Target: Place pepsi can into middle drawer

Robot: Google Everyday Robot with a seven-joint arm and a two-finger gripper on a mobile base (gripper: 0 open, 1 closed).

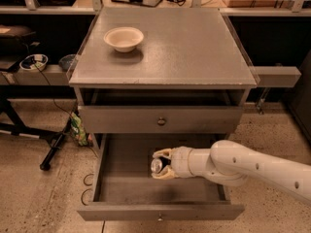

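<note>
The middle drawer (127, 187) stands pulled out below the cabinet top, its grey tray open to view. My white arm reaches in from the right, and my gripper (160, 164) sits inside the tray near its middle. Between the cream fingers (162, 153) lies the pepsi can (157, 165), held sideways with its silver end facing left; only that end and a little dark body show. The gripper is shut on it, low over the drawer floor.
A cream-white bowl (124, 38) rests on the cabinet top (194, 47) at the back left. The upper drawer front (162, 120) with its knob is closed. A green bag (79, 128) and black stand legs (48, 144) lie on the floor to the left.
</note>
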